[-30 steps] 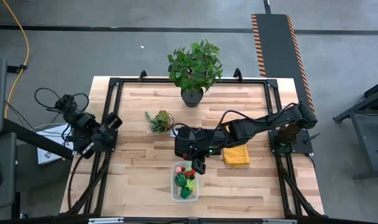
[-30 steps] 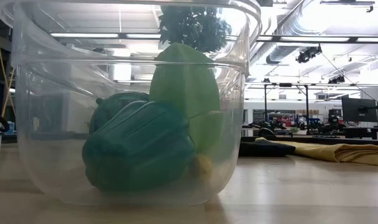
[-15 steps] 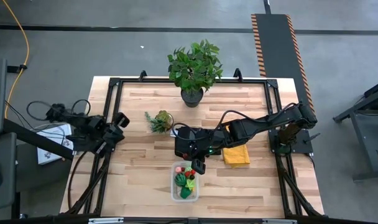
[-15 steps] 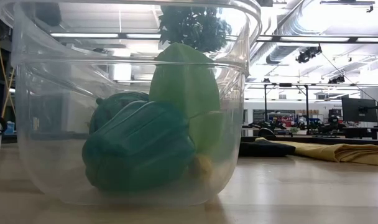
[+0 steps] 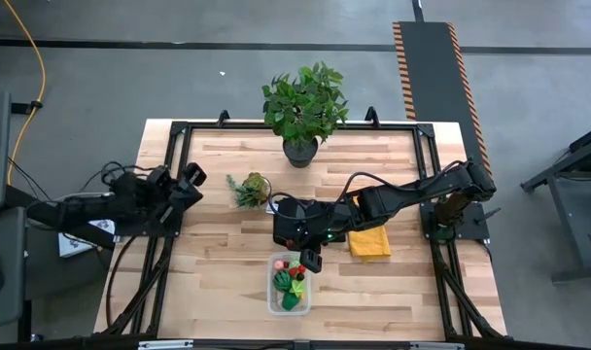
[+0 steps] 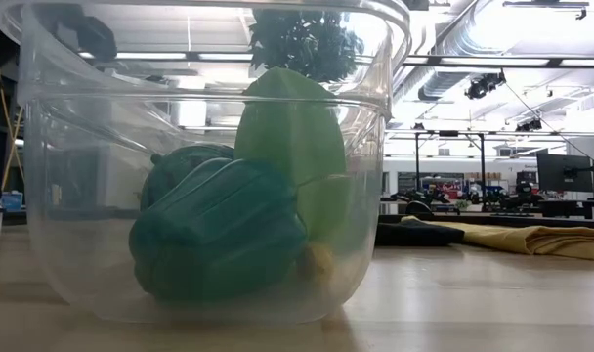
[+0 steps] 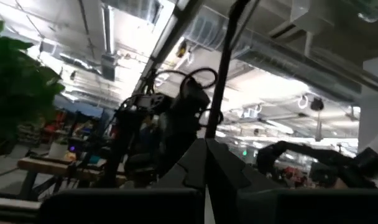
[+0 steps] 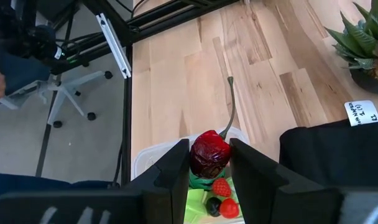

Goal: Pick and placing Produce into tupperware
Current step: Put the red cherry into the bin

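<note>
From above, the right gripper [image 5: 309,261] hangs over the far end of the tupperware [image 5: 275,300]. Low down, green produce [image 6: 219,240] fills it. Its wrist view shows jaws clamping a dark red fruit [image 8: 209,155], probably directly above the container; the left gripper [image 5: 191,176], closed, waits far left.

Produce [image 5: 290,282] lies in the tupperware [image 5: 273,302], left of the cloth [image 5: 369,243].
</note>
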{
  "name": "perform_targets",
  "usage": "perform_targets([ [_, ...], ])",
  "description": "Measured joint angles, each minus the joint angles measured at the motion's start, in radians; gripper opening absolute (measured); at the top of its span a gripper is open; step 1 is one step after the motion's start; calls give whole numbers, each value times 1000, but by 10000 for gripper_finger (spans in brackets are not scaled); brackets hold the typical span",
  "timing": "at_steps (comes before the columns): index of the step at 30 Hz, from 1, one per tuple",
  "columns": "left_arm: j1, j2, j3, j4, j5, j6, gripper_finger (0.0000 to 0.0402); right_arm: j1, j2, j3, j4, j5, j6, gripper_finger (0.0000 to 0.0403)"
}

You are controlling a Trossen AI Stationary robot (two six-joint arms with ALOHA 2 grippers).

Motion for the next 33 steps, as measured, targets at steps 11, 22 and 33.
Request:
perform_targets([
  [11,27,0,1,-109,76,46,0,0,0,0,-6,0,-2,101],
  [22,28,0,2,-361,56,68,0,0,0,0,-20,0,-8,101],
  [33,28,0,2,-519,-64,87,0,0,1,0,-23,-7,-21,101],
])
